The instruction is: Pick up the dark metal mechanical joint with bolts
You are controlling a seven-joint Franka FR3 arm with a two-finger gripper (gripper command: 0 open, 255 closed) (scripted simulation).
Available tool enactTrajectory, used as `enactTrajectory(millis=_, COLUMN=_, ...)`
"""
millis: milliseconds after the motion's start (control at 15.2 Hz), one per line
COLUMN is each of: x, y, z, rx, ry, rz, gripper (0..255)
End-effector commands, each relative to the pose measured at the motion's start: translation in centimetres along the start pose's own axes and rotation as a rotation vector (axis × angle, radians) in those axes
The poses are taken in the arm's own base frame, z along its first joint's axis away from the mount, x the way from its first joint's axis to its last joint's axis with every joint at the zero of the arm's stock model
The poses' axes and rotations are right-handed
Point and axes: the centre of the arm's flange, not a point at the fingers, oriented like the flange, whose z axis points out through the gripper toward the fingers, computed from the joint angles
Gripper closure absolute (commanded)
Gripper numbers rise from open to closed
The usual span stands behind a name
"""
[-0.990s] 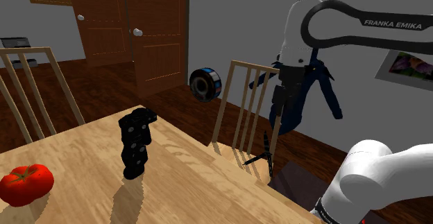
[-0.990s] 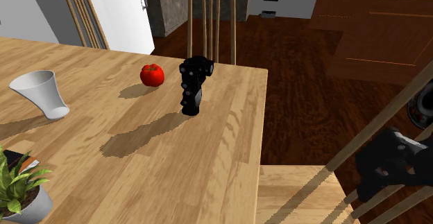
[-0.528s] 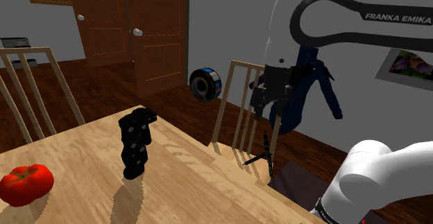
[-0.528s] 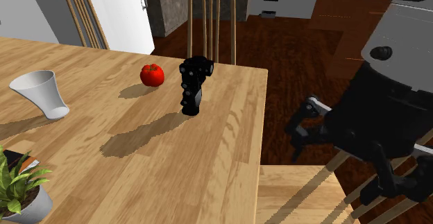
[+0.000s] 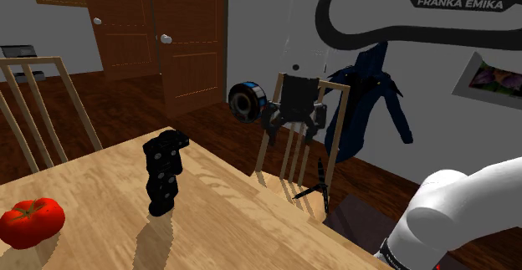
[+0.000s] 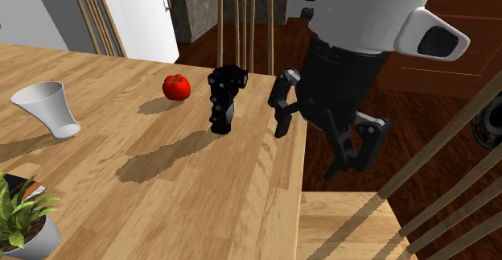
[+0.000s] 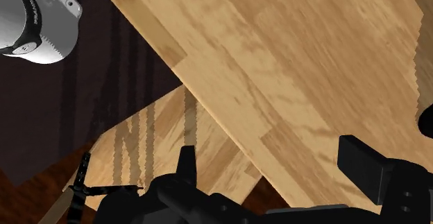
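Note:
The dark mechanical joint (image 5: 163, 173) stands upright on the wooden table (image 5: 217, 226), near its far corner; it is a black, knobbly column with bolt heads (image 6: 224, 97). My black gripper (image 5: 293, 124) hangs open in the air at the shoulder view's right of the joint, in front of a chair back. From the second exterior view the gripper (image 6: 318, 140) hovers over the table's edge (image 6: 299, 138), apart from the joint, nothing between its fingers. In the wrist view the fingers (image 7: 186, 166) stand wide apart above the table edge (image 7: 229, 112).
A red tomato (image 6: 176, 86) lies beside the joint, a white cup (image 6: 47, 108) and a potted plant (image 6: 20, 218) farther along the table. Wooden chairs (image 5: 301, 139) (image 6: 244, 21) stand at the table's edges. A dark wood floor (image 6: 354, 41) lies beyond.
The arm has swung toward the shoulder view's left, carrying the gripper from beyond the chair to above the table's edge. The joint has not moved.

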Motion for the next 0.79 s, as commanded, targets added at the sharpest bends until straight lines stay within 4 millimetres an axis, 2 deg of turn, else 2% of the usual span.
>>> enactTrajectory(millis=0, x=-0.3, y=-2.4, z=-0.1, rx=0.006, ry=0.003, rz=0.069, gripper=0)
enactTrajectory(millis=330, x=0.1, y=-8.8, z=-0.3, rx=0.017, ry=0.012, rz=0.227, gripper=0)
enactTrajectory(millis=726, x=1.9, y=-16.3, z=-0.7, rx=0.031, ry=0.023, rz=0.417, gripper=0)
